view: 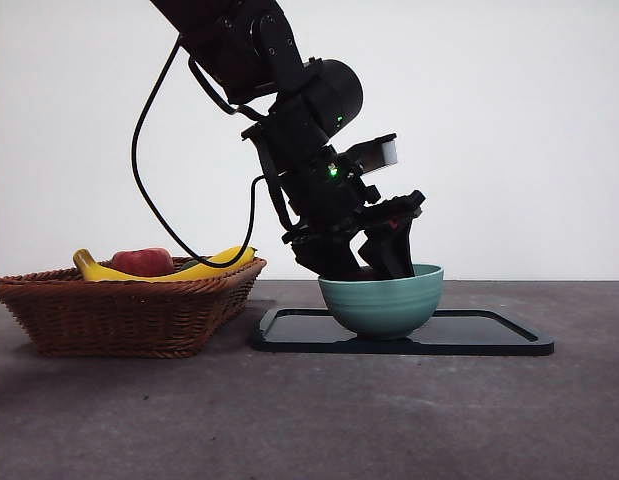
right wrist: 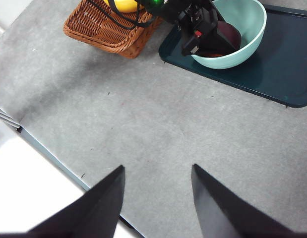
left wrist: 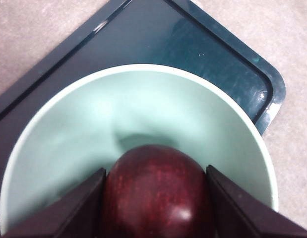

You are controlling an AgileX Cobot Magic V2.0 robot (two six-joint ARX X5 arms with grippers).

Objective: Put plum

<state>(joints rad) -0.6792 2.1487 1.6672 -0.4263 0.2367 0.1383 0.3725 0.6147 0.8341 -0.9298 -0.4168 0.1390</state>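
Note:
The dark maroon plum (left wrist: 155,191) sits between the jaws of my left gripper (left wrist: 155,171), which is shut on it. The gripper reaches down into the mint-green bowl (left wrist: 143,109) and holds the plum just above the bowl's bottom. In the front view the left gripper (view: 374,262) dips its tips below the rim of the bowl (view: 381,300), which stands on the dark tray (view: 469,335). The right wrist view shows the plum (right wrist: 228,33) inside the bowl. My right gripper (right wrist: 157,166) is open and empty, high over the bare grey table.
A wicker basket (view: 119,310) stands left of the tray, holding yellow bananas (view: 204,268) and a red fruit (view: 141,261). A black cable hangs from the left arm over the basket. The table's edge (right wrist: 54,158) lies near the right gripper.

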